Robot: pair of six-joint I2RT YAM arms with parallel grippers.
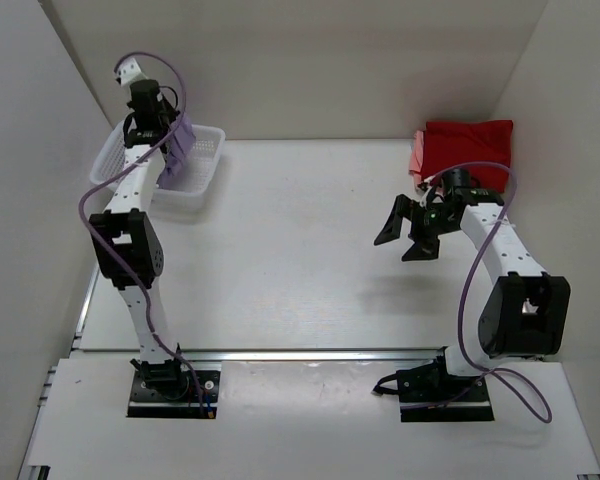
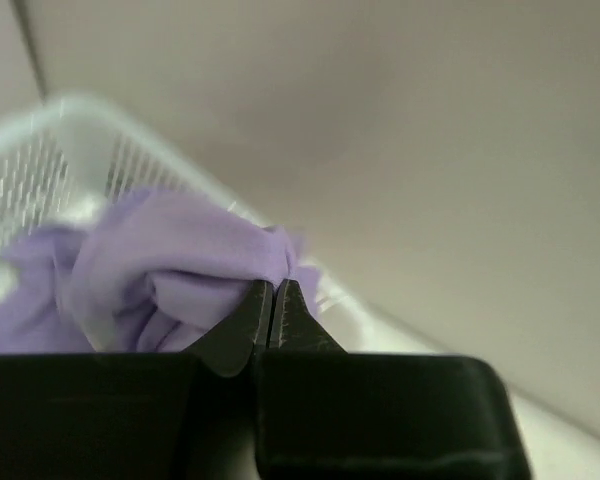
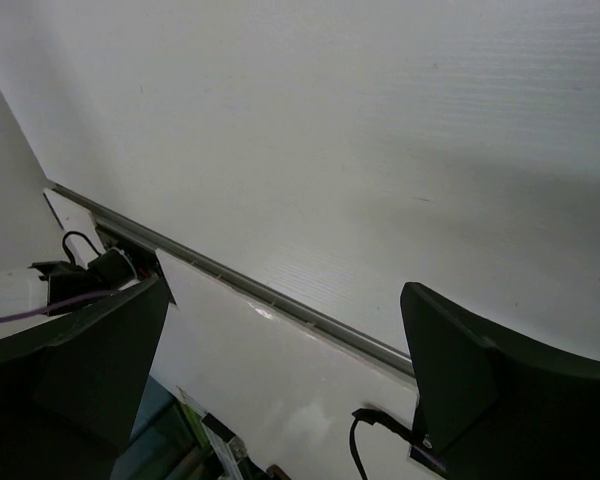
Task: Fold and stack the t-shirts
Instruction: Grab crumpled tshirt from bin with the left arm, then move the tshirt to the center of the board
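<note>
While the left pincer (image 2: 273,292) grips a bunch of the lavender t-shirt (image 2: 170,270) above the white lattice basket (image 1: 208,172), the right pincer (image 1: 408,236) hangs wide open, empty, over the tabletop (image 1: 300,260). At far right, the red t-shirt (image 1: 475,148) and salmon pink t-shirt (image 1: 417,158) lie stacked. Cloth: limp, light; likely best taken at the shoulders.

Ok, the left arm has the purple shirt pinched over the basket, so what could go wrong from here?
1. The left end effector grips only a small fold of the lavender t-shirt at its tips, so the cloth might slip out.
2. Much of the shirt lies bunched in the white lattice basket and could snag, dragging it along.
3. The open right end effector hovers near the red t-shirt; a swing could nudge it.
</note>
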